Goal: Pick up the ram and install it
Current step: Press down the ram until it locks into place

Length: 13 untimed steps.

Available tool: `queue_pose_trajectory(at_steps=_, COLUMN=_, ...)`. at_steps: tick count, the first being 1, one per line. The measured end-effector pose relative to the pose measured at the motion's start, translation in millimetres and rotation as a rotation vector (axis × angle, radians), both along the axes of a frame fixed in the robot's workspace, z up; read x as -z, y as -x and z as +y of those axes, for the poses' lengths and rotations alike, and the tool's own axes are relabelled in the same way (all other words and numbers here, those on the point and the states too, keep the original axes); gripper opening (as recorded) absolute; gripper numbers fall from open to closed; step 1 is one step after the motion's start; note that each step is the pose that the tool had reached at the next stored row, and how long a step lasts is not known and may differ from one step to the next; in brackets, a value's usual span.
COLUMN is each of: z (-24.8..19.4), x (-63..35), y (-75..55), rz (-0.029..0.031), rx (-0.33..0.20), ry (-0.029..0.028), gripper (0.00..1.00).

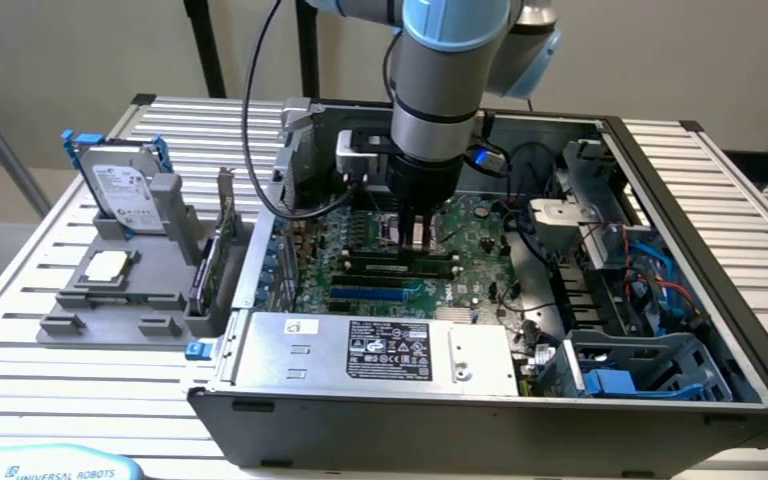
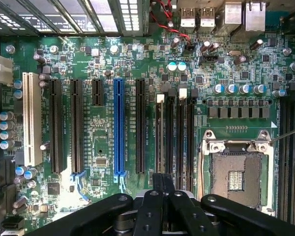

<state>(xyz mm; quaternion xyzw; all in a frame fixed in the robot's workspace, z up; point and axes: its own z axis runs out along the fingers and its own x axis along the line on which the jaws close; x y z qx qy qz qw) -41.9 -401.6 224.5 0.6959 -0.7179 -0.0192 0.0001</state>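
Inside an open computer case, the gripper hangs low over the motherboard, its jaws closed together just above the memory slots. The ram appears seated in a slot directly beneath the fingers. If it sits unevenly, downward pressure could strain the slot or leave one end unlatched.

A slatted metal table stands before a plain beige wall, with dark posts left of centre.
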Motion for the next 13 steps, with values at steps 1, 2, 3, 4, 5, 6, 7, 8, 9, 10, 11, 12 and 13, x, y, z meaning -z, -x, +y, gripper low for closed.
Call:
queue_pose_trajectory(at_steps=1, z=0.1, x=-0.3, y=0.0, rz=-0.0002, rx=0.0, ry=-0.0005, gripper=0.11)
queue_pose_trajectory(at_steps=2, z=0.2, x=-3.0, y=0.0, rz=-0.0005, rx=0.0, ry=-0.0012, gripper=0.11)
queue_pose_trajectory(at_steps=3, z=0.2, x=-7.1, y=0.1, rz=-0.0001, rx=0.0, ry=-0.0017, gripper=0.11)
queue_pose_trajectory(at_steps=4, z=0.1, x=-12.0, y=0.1, rz=0.0009, rx=0.0, ry=-0.0005, gripper=0.11)
queue_pose_trajectory(at_steps=5, z=0.1, x=-16.5, y=0.1, rz=0.0014, rx=0.0, ry=-0.0006, gripper=0.11)
queue_pose_trajectory(at_steps=6, z=0.1, x=-21.2, y=0.0, rz=0.0021, rx=0.0, ry=-0.0005, gripper=0.11)
queue_pose_trajectory(at_steps=7, z=0.1, x=-25.5, y=0.0, rz=0.0027, rx=0.0, ry=-0.0005, gripper=0.11)
queue_pose_trajectory(at_steps=8, z=0.1, x=-29.2, y=0.1, rz=0.0029, rx=0.0, ry=-0.0006, gripper=0.11)
queue_pose_trajectory(at_steps=9, z=0.1, x=-30.5, y=0.0, rz=0.0031, rx=0.0, ry=-0.0004, gripper=0.11)
queue_pose_trajectory(at_steps=10, z=0.1, x=-30.4, y=0.0, rz=0.003, rx=0.0, ry=-0.0007, gripper=0.11)
queue_pose_trajectory(at_steps=11, z=0.1, x=-30.4, y=0.0, rz=0.003, rx=0.0, ry=-0.0007, gripper=0.11)
queue_pose_trajectory(at_steps=12, z=0.1, x=-30.5, y=0.0, rz=0.003, rx=0.0, ry=-0.0007, gripper=0.11)
queue_pose_trajectory(at_steps=13, z=0.1, x=-30.4, y=0.0, rz=0.003, rx=0.0, ry=-0.0007, gripper=0.11)
